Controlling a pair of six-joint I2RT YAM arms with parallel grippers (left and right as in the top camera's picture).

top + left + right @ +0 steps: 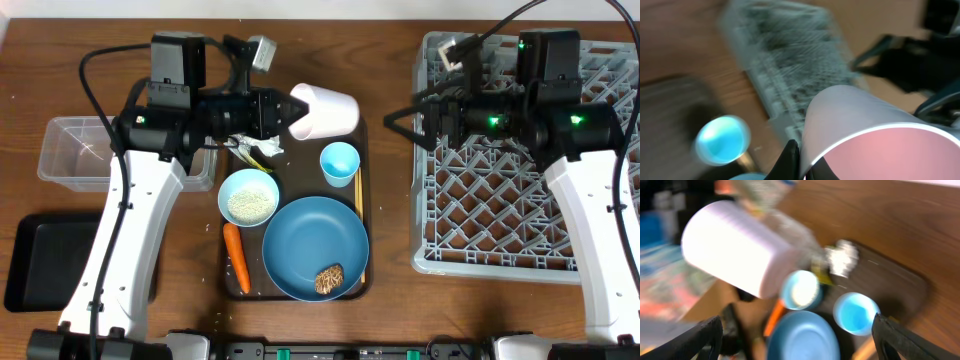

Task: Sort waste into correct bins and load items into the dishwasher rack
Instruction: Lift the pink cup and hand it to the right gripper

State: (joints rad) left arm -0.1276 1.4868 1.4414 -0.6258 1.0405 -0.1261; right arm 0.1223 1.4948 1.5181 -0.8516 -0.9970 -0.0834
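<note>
Grey diamond-lattice plastic is forming the dishwasher rack [500, 210], which is filling the right side of the wooden table [390, 30]. Left of it, and apart from it, the dark brown serving tray [300, 178] is lying at mid-table and carrying most of the tableware. The large blue plate [305, 235] is sitting on the tray's near half. At the far left the clear plastic tub [70, 150] is standing, the left arm crossing above it, with the shallow black tray [40, 265] lying nearer the robot.

The pink cup [330, 110] is hanging tipped on its side above the tray's far edge. Its mouth is turned towards the left gripper [290, 108], whose jaws are pinching the cup's rim. In the left wrist view a dark finger [790, 157] is lying against the cup's wall at the rim. The right gripper [393, 124] is hovering at the rack's left edge, pointing at the cup, its jaws standing spread with nothing between them.

The small bowl [224, 190] is sitting just beside the plate's far left rim and holding the white rice grains [250, 203]. The light blue cup [339, 162] is standing upright beyond the plate. The orange carrot [236, 258] is lying beside the plate's left rim. The wooden chopsticks [358, 205] are lying along the tray's right edge. The crumpled white tissue [268, 148] and yellow-green wrapper [250, 158] are lying together beneath the left gripper. The brown lumpy food piece [329, 279] is resting on the plate's near edge.
</note>
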